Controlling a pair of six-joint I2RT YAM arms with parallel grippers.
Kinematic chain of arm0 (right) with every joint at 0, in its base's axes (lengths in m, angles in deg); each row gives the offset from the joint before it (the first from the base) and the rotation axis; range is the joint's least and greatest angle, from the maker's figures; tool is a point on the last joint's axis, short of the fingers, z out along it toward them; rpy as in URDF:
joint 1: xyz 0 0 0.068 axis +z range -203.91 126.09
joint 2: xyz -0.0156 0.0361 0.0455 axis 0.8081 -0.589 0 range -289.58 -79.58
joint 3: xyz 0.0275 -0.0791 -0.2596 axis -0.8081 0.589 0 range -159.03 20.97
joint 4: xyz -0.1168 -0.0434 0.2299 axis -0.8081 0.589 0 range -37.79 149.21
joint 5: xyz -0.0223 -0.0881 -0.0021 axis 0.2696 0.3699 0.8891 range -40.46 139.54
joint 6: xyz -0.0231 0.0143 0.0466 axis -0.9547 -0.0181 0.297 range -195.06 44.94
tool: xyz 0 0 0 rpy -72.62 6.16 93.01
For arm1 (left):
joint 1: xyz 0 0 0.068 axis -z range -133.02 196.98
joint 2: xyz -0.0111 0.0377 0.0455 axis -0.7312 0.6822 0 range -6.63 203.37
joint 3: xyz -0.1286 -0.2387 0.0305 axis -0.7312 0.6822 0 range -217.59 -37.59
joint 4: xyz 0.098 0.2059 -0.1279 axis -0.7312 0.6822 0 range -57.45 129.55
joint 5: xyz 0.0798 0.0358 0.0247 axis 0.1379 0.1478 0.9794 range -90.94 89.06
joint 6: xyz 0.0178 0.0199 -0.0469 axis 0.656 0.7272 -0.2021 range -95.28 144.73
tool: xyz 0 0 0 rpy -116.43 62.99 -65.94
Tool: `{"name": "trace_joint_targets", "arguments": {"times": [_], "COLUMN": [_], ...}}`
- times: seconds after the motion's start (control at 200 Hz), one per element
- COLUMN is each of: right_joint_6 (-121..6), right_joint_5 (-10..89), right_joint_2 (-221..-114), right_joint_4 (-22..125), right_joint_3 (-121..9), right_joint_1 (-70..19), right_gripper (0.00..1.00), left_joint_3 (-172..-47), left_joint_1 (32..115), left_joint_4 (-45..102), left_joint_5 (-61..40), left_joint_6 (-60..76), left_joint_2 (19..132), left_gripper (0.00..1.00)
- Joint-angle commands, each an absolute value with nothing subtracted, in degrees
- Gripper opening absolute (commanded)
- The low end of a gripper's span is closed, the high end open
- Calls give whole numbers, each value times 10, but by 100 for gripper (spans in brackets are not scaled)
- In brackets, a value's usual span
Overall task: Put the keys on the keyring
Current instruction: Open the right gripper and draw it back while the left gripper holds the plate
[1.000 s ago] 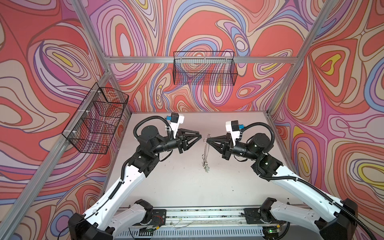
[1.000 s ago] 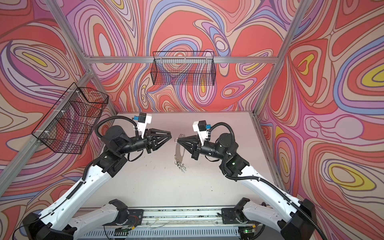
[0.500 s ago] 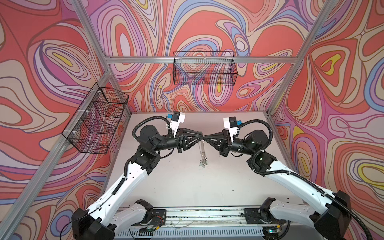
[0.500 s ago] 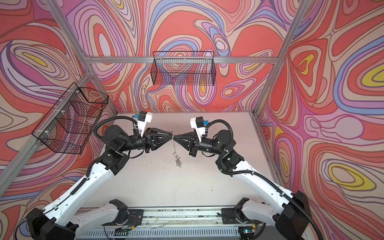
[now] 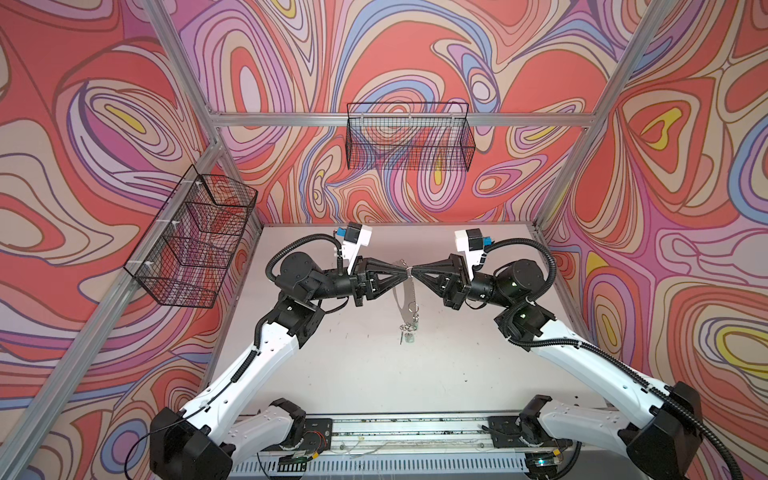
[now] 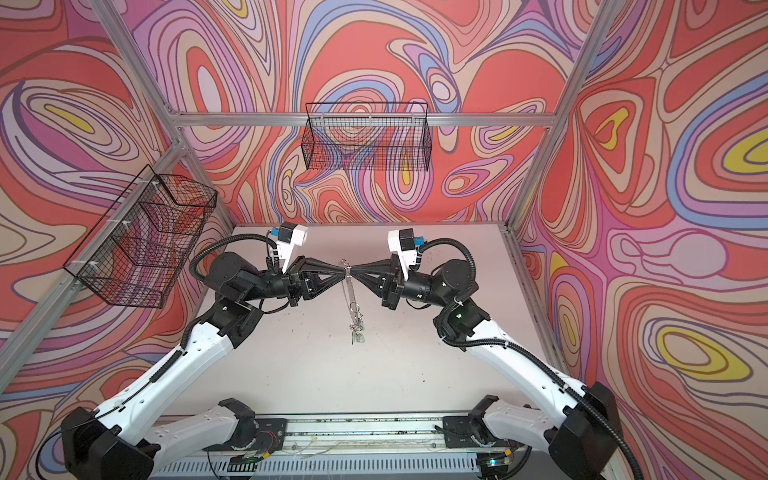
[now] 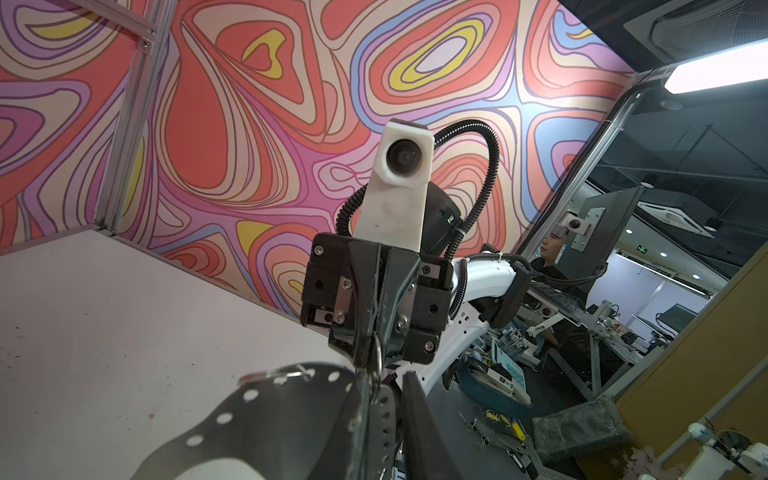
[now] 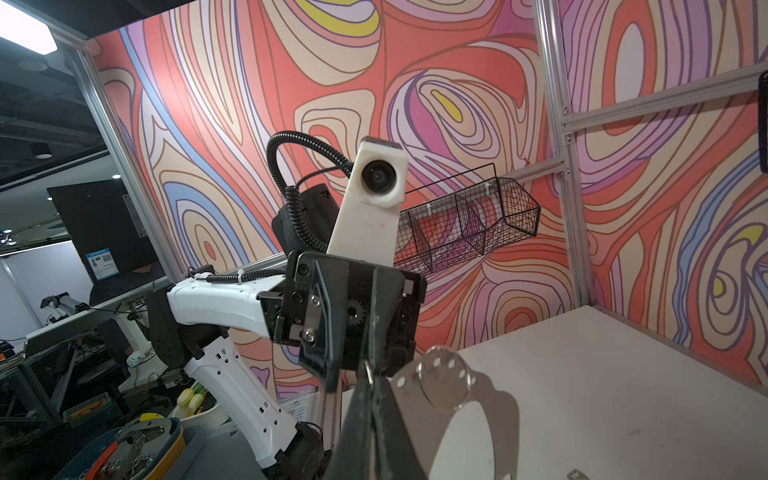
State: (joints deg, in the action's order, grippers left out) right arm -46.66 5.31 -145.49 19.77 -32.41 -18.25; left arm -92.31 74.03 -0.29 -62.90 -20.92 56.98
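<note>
The keyring (image 5: 402, 293) (image 6: 350, 286), a flat shiny metal band pierced with holes, hangs on edge above the table in both top views. A cluster of small keys (image 5: 409, 332) (image 6: 357, 332) dangles from its low end. My right gripper (image 5: 414, 272) (image 8: 372, 382) is shut on the keyring's upper rim beside a wire loop (image 8: 444, 378). My left gripper (image 5: 404, 272) (image 7: 387, 374) faces it tip to tip. Its jaws stand narrowly open around the band (image 7: 386, 415), with a slit left on one side.
A wire basket (image 5: 409, 137) hangs on the back wall and another (image 5: 195, 241) on the left wall. The pale table (image 5: 353, 374) spreads below, with the arms' rail (image 5: 415, 428) along its front.
Both grippers have come together at the middle; the right one lifted the keyring a little. The left jaws have narrowed around the ring's upper rim.
</note>
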Motion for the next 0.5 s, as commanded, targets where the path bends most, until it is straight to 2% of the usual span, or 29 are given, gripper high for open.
{"name": "trace_joint_targets", "arguments": {"times": [0.0, 0.29, 0.496], "right_joint_6": [-456, -450, -449], "right_joint_5": [51, 46, 50], "right_joint_2": [-1458, -1466, -1466], "right_joint_4": [170, 167, 167], "right_joint_3": [-327, -330, -326], "right_joint_1": [-187, -187, -188], "right_gripper": [0, 0, 0], "left_joint_3": [-920, -922, -923], "left_joint_1": [739, 740, 740], "left_joint_4": [-82, -161, -179], "left_joint_5": [-659, -677, -679], "left_joint_6": [-249, -307, -317], "left_joint_2": [575, 608, 609], "left_gripper": [19, 18, 4]}}
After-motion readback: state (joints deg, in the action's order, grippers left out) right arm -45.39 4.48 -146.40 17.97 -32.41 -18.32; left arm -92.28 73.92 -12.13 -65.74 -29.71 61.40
